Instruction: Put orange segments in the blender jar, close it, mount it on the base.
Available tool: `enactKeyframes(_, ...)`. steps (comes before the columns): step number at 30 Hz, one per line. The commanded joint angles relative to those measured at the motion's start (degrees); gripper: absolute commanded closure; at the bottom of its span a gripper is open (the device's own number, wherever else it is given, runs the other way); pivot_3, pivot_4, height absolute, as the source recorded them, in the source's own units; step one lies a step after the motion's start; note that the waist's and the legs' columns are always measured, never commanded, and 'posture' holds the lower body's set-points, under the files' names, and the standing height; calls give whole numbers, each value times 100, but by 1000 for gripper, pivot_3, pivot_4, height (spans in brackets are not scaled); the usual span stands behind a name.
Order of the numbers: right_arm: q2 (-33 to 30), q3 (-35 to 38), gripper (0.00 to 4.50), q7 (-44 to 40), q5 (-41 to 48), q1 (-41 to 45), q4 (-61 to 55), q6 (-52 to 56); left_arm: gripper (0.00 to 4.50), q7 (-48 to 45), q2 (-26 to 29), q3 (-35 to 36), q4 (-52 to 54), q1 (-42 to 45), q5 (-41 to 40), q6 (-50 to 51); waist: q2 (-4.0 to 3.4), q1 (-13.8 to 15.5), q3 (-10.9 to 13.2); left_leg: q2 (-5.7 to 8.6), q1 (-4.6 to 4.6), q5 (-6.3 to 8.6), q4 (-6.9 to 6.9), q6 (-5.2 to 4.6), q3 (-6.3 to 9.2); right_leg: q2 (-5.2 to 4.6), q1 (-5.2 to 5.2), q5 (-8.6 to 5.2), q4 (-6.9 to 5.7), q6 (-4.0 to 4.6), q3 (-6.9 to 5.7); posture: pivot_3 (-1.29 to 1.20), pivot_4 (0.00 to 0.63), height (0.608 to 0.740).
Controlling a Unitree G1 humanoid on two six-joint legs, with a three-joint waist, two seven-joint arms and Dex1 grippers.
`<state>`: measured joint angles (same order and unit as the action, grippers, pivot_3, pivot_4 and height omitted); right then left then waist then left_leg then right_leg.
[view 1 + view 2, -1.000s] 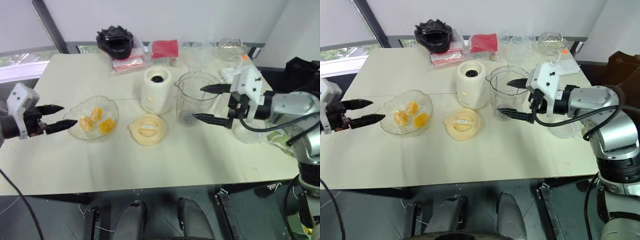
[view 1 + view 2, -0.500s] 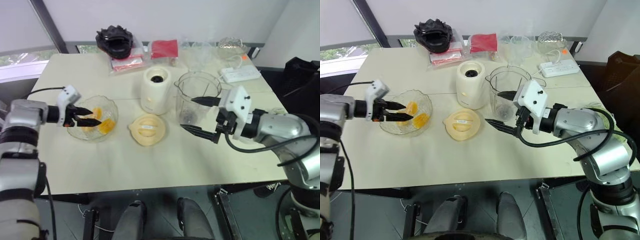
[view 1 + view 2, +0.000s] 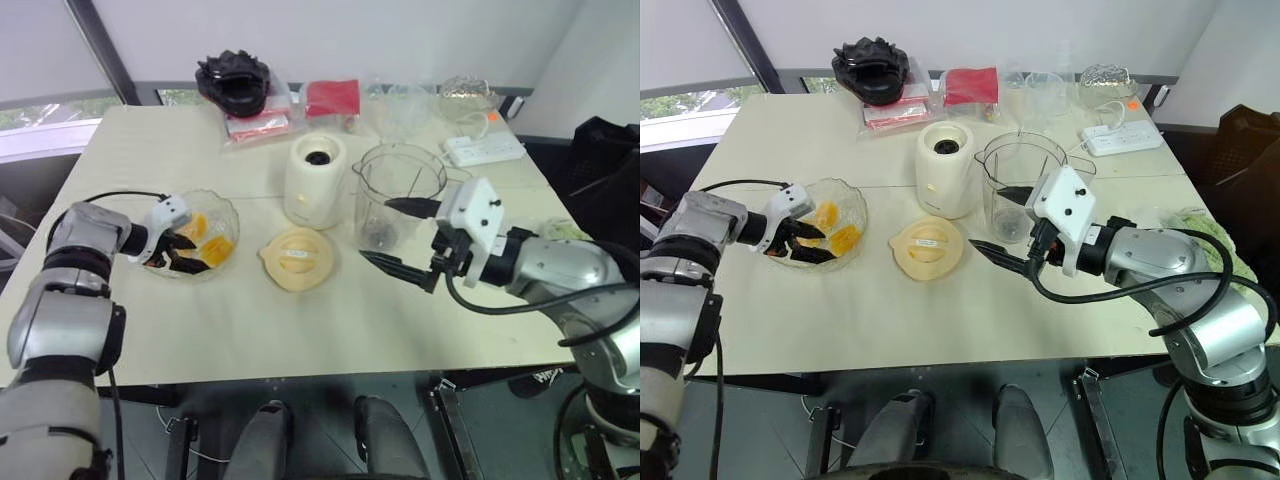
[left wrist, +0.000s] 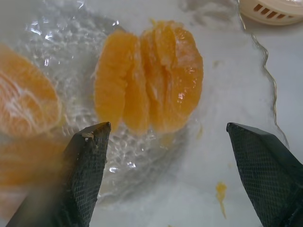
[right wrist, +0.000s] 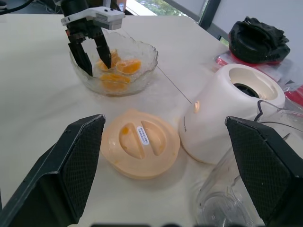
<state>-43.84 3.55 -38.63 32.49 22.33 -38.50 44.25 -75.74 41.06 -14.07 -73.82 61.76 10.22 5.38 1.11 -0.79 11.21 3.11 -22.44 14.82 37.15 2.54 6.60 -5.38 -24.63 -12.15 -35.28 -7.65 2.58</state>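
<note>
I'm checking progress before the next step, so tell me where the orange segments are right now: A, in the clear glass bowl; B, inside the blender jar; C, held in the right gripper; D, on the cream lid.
A: the orange segments lie in the glass bowl, with the open left gripper lowered over them, nothing yet gripped.

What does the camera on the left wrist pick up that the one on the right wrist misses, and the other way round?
Left wrist view alone: the ribs and pulp of a clump of orange segments between the left gripper's open fingers. Right wrist view alone: the base, the whole lid, part of the blender jar and a black object behind. Both: the glass bowl with the segments in it.
</note>
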Motion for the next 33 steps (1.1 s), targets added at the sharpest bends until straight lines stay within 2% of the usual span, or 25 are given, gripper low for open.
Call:
enactKeyframes(1, -117, 203, 255, -31, 155, 202, -149, 33, 404, 114, -94, -102, -99, 299, 294, -166, 0, -5, 0, 0, 0, 0, 0, 0, 1, 0, 0, 0, 0, 0, 0, 0, 150, 740)
enactKeyframes(10, -317, 246, 255, -128, 304, 342, -95, 122, 404, 532, -463, -150, -280, 524, 727, -219, 1, -7, 0, 0, 0, 1, 0, -2, 1, 0, 0, 1, -3, -3, 0, 0, 150, 740)
enactKeyframes(30, -410, 331, 255, 34, 255, 486, -126, 183, 404, 1463, -956, 105, -426, 267, 845, 363, 1, 17, -2, 4, 3, 1, 4, -1, 2, -2, 6, 5, -5, -9, 1, 0, 150, 740)
enactKeyframes(33, -407, 312, 212, 80, 257, 527, -110, 194, 1306, 1505, -993, 141, -423, 253, 819, 375, 0, 17, -2, 4, 3, 1, 7, -2, 3, -2, 7, 5, -6, -9, 1, 0, 150, 740)
